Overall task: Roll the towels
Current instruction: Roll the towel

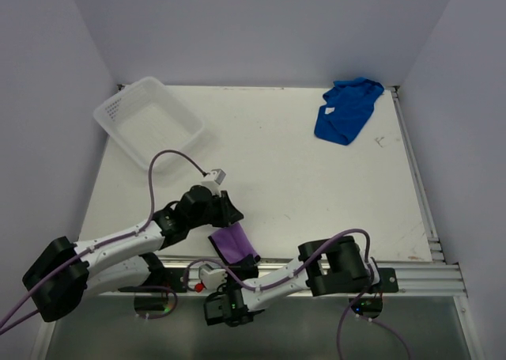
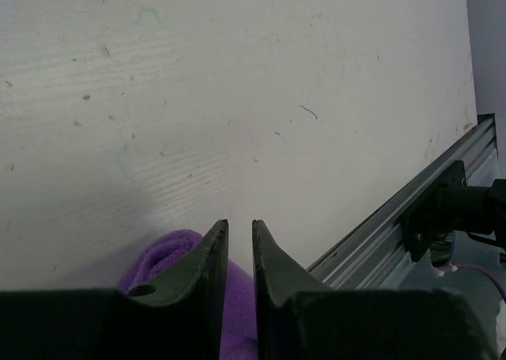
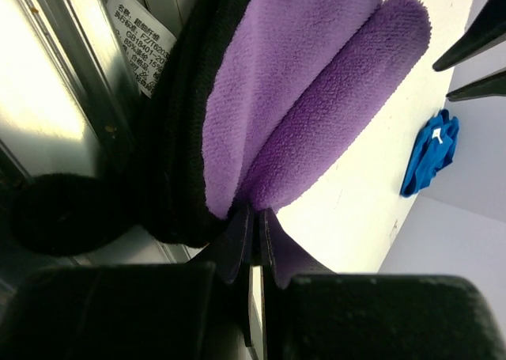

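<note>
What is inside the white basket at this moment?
Nothing can be seen in the white basket: only its perforated floor shows. The purple towel is held in the right gripper, and the blue towel lies on the table.

white table (image 1: 277, 178), pale lilac walls (image 1: 261, 28)

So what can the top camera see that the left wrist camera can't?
Only the top view shows the white basket, the blue towel and both arms. Only the left wrist view shows the left pincer up close, nearly shut with a thin gap. Both show the purple towel, the table and the metal rail.
</note>
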Robot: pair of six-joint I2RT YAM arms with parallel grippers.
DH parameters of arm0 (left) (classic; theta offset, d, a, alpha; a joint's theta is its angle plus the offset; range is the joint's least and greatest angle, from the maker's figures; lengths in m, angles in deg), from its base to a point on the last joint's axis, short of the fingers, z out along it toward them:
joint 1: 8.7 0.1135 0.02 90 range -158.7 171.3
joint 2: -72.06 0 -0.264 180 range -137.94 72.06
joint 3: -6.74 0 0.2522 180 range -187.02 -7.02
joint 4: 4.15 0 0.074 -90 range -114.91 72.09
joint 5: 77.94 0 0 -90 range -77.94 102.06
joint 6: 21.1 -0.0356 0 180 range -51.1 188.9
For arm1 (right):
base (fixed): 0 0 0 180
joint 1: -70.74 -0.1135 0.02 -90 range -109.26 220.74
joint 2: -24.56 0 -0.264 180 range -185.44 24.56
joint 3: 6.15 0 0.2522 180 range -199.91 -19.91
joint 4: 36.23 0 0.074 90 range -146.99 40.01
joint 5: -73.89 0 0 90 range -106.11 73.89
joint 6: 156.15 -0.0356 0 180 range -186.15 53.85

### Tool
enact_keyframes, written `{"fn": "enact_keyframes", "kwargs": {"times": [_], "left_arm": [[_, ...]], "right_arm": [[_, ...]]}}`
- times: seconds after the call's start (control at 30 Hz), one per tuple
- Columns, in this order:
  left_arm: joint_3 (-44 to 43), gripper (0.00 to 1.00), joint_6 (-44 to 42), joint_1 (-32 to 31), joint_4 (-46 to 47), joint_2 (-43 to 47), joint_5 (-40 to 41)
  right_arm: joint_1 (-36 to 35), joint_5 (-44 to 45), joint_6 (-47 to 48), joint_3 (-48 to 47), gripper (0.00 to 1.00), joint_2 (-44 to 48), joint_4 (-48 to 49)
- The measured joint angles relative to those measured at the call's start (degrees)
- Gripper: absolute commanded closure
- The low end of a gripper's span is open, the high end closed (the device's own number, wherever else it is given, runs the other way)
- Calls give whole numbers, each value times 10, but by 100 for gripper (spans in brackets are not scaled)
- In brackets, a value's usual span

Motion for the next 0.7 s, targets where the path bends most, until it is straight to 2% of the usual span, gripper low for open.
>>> {"fn": "enact_keyframes", "kwargs": {"times": [0.23, 0.5, 0.6, 0.63, 0.7], "left_arm": [[45, 87, 14, -5, 83, -42, -14], [89, 93, 28, -5, 215, -157, -12], [91, 96, 37, -5, 262, -192, -12], [91, 97, 39, -5, 273, -199, -12], [91, 98, 40, -5, 284, -206, -11]], "right_arm": [[9, -13, 0, 5, 100, 8, 8], [17, -23, -7, 9, 99, 15, 13], [17, -23, -17, 12, 91, 19, 13], [17, -25, -24, 16, 78, 24, 15], [17, -33, -38, 29, 70, 42, 22]]}}
